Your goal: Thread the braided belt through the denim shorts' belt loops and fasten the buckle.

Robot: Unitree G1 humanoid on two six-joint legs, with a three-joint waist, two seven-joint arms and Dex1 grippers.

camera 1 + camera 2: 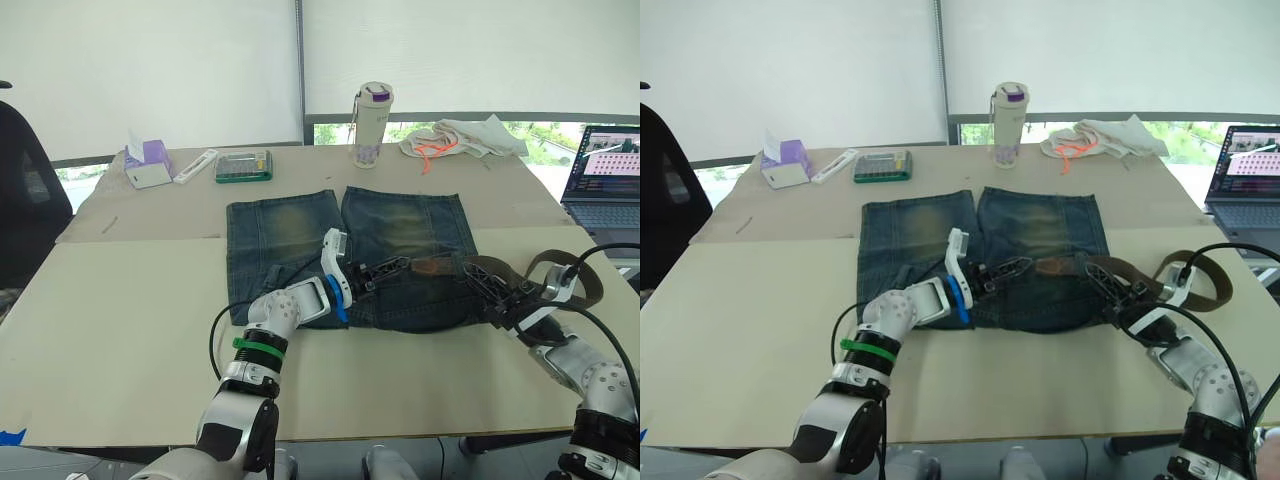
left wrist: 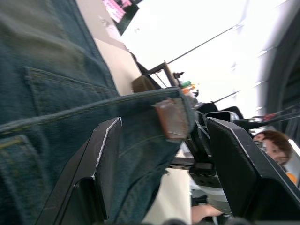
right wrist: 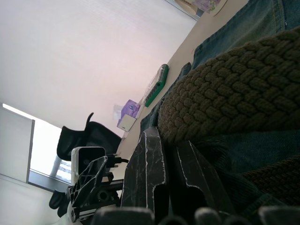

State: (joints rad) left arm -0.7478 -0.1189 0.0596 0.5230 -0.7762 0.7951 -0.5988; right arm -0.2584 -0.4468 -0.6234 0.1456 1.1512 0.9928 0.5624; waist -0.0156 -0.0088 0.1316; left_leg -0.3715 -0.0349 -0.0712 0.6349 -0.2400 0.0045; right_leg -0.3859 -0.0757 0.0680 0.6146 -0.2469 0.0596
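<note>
Threading under way along the waistband of the denim shorts (image 1: 400,255).
Left gripper (image 1: 385,272), jaws apart, straddles the waistband; right gripper (image 1: 1110,292) pinches the braided belt (image 1: 1195,275) and probably must feed it leftward.

Silver-grey arms with black cables, a green wrist band (image 1: 259,349) and black lattice-framed jaws.

Faded blue denim shorts (image 1: 400,250) (yellowish worn patches on both legs); dark-brown braided belt (image 1: 590,285), woven weave.
</note>
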